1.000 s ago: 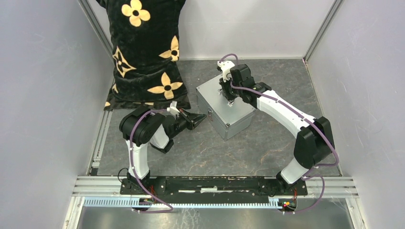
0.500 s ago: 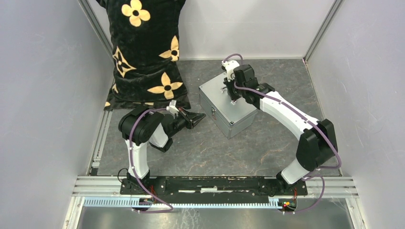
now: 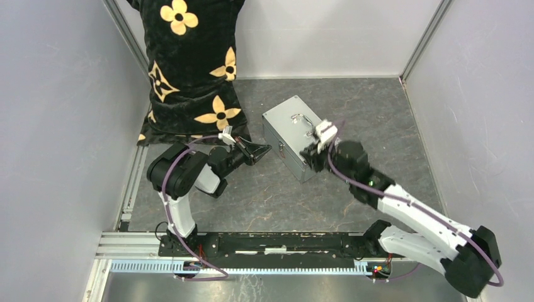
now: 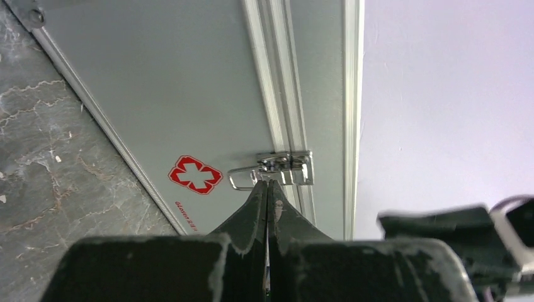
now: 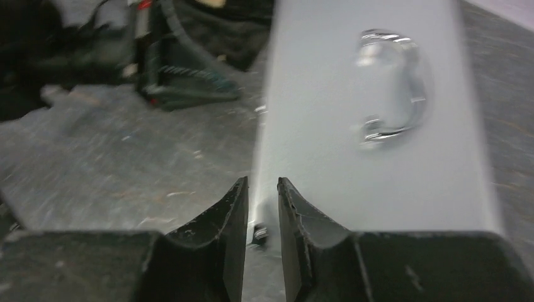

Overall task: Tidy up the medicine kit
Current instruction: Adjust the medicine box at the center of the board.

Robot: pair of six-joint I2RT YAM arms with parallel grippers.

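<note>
The medicine kit is a closed grey metal case (image 3: 291, 126) with a carry handle (image 3: 303, 119) on top. In the left wrist view its side (image 4: 189, 94) shows a red cross (image 4: 195, 175) and a chrome latch (image 4: 284, 168). My left gripper (image 3: 267, 150) is shut and empty, its tips (image 4: 267, 184) right at the latch. My right gripper (image 3: 311, 155) is by the case's near right corner, jaws a narrow gap apart with nothing between them (image 5: 262, 182). The case top (image 5: 352, 170) and handle (image 5: 390, 94) lie just ahead of it.
A black cloth bag with gold flowers (image 3: 189, 69) leans in the back left corner, close behind the left arm. Grey walls enclose the table on three sides. An aluminium rail (image 3: 283, 242) runs along the near edge.
My right gripper has left the handle on top of the case and swung back to the case's near right corner. The case has slid slightly to the right. My left gripper has stayed by the latch.
</note>
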